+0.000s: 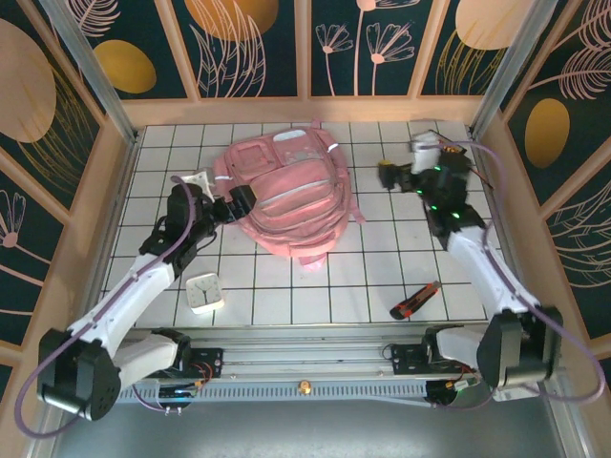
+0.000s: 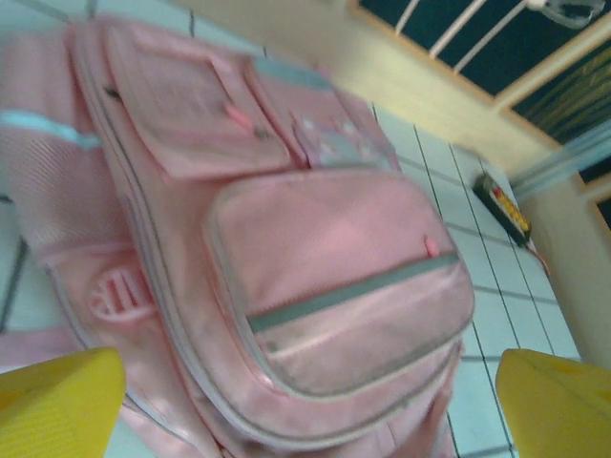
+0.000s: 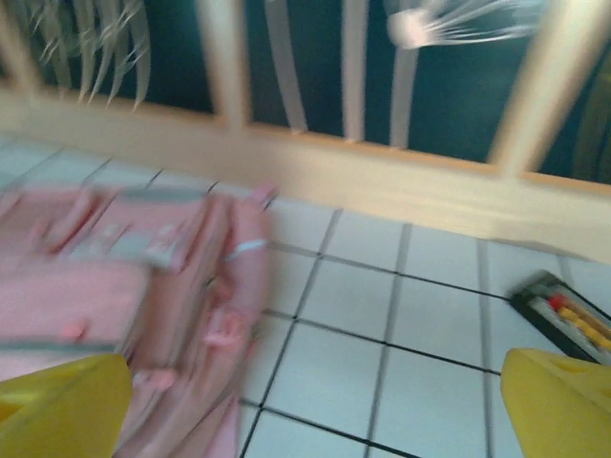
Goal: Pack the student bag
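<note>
The backpack (image 1: 286, 196) looks soft, floppy, slick-fronted; a strap (image 1: 310, 256) seems the best hold. Left fingers (image 2: 57, 401) and right fingers (image 3: 57, 405) stand apart, empty.

No writing can be read anywhere. The large pink backpack (image 2: 334, 258) bears a raised pink emblem (image 2: 119, 291), its characters too blurred to make out.

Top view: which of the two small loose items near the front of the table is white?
The square clock-like item beside the left arm is white. The other, a slim tool near the right arm, is red and black.
</note>
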Available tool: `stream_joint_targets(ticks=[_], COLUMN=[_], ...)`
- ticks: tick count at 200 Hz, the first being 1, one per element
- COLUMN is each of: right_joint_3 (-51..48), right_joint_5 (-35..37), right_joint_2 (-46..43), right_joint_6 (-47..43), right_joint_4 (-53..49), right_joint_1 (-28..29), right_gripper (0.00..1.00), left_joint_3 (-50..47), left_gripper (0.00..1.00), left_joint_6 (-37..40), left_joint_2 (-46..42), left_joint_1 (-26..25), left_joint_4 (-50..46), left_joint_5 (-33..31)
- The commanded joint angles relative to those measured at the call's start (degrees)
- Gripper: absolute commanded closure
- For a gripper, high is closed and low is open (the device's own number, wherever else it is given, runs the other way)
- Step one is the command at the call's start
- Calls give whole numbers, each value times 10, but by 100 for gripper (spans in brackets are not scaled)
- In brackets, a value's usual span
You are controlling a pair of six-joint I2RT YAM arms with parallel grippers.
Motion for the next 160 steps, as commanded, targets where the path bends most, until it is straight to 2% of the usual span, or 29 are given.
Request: stream_joint_targets(ticks=[1, 20, 41, 83, 127, 134, 149, 160], right_joint_3=[-72, -118, -161, -229, -293, -295, -325, -362], right_joint_5=[-51, -10, 4, -18, -41, -47, -36, -20], right_joint_2=[-43, -78, -92, 6, 144, 155, 167, 187], right_joint_6=[132, 144, 136, 177, 170, 159, 138, 119], right_joint_4=[47, 62, 96, 240, 487, 491, 548, 627], right_joint_1=[-88, -125, -145, -189, -177, -172, -151, -131], right_gripper=[1, 1, 1, 2, 2, 2, 1, 1], left_joint_3=[-40, -79, -125, -166, -189, -191, -199, -222], left_gripper=[1, 1, 2, 2, 1, 1, 1, 1], left_joint_6=[38, 48, 57, 85, 131, 141, 164, 189], left_joint_2=[-51, -99, -147, -157, -150, -144, -128, -114], left_joint_1=[3, 4, 4, 5, 24, 33, 56, 66], left_joint_4=[25, 30, 46, 50, 107, 121, 168, 233], left_joint_5=[-116, -189, -231, -286, -354, -357, -362, -366])
